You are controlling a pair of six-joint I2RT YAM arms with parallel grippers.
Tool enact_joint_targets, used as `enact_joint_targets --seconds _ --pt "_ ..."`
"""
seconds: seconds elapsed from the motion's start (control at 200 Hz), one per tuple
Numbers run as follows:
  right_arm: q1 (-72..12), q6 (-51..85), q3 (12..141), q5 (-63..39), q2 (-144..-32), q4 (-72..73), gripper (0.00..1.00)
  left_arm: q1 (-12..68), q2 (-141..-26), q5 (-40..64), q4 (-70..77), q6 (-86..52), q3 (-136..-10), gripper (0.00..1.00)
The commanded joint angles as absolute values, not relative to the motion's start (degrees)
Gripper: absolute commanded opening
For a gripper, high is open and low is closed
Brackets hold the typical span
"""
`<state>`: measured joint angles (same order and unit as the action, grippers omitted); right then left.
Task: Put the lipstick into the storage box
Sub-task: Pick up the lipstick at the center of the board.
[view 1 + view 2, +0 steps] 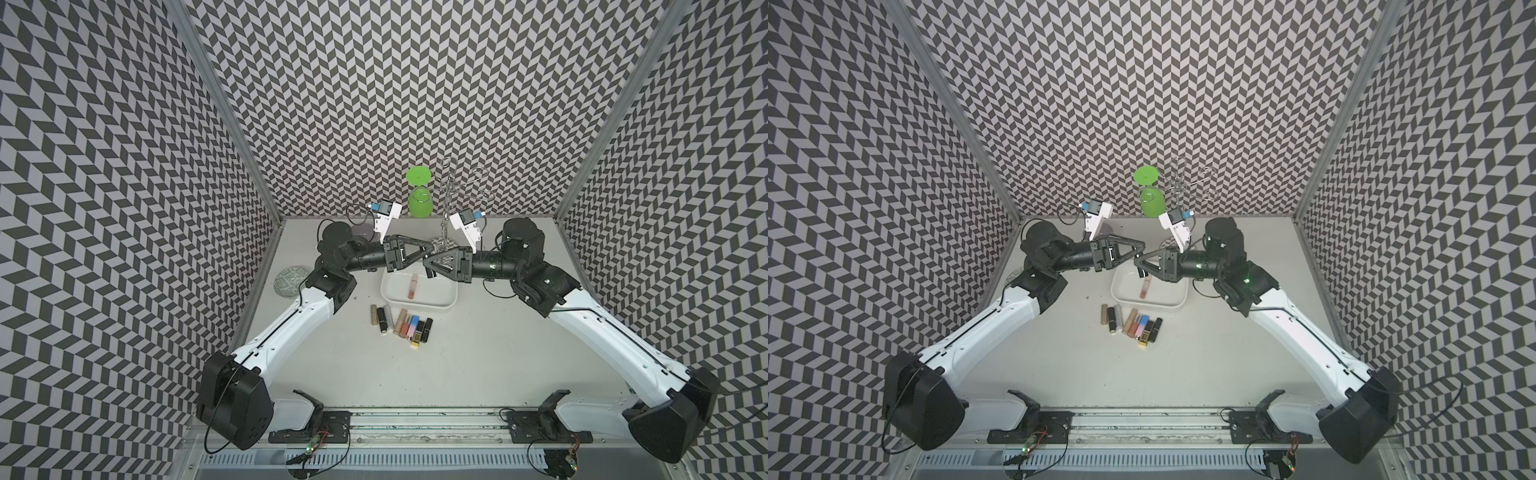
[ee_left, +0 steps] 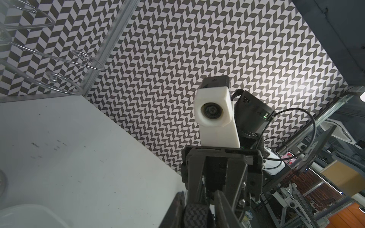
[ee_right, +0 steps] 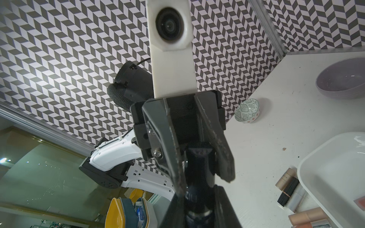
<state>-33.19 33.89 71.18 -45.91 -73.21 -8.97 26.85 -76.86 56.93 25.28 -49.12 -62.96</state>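
**Operator:** What is my right hand doing?

**Spotter:** Your right hand (image 1: 426, 264) is pinching a black lipstick (image 1: 429, 273). Its fingers are pressed onto the tube, and in both top views one end hangs out just below the fingertips.

**Operator:** And my left?

**Spotter:** Your left hand (image 1: 433, 250) meets the right one tip to tip. In the right wrist view its fingers (image 3: 166, 146) sit on either side of the tube's other end. They are pressed in on it, as far as that view shows. So both of your hands are on the same lipstick, and it is off the bench (image 1: 478, 353).

**Operator:** Where is the box from there?

**Spotter:** The storage box (image 1: 415, 306) lies on the bench below both hands. It reaches from under your fingertips back toward your arm bases. The black lipstick is above the box, not in it. A pink lipstick (image 1: 412, 286) lies flat inside, below the fingertips and apart from them.

**Operator:** Anything else close by?

**Spotter:** A row of lipsticks (image 1: 401, 326) lies side by side on the bench. It is just beside the box wall farthest from your hands. A grey bowl (image 3: 343, 79) sits behind your left hand's wrist. A green-patterned dish (image 1: 289, 282) is well out to that hand's side. A green cup (image 1: 419, 203) and a wire rack (image 1: 451, 195) stand beyond both hands by the back wall.
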Motion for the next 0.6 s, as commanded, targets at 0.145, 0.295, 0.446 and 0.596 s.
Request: enact_joint_targets --seconds 0.145,0.295,0.446,0.596 --pt "-33.22 34.01 70.84 -45.45 -72.82 -5.39 0.37 27.13 -77.14 58.17 25.47 -48.58 -63.19 0.18" --pt "-33.11 33.84 70.93 -44.45 -72.72 -5.63 0.52 27.15 -77.46 58.14 24.81 -48.39 -63.19 0.10" --pt "-32.65 33.56 70.92 -43.77 -72.68 -6.35 0.64 26.95 -77.75 57.69 22.15 -46.84 -63.68 0.06" --pt "-31.01 31.73 71.73 -41.27 -71.36 -9.84 0.71 26.73 -78.63 52.90 7.89 -37.62 -67.64 0.06"
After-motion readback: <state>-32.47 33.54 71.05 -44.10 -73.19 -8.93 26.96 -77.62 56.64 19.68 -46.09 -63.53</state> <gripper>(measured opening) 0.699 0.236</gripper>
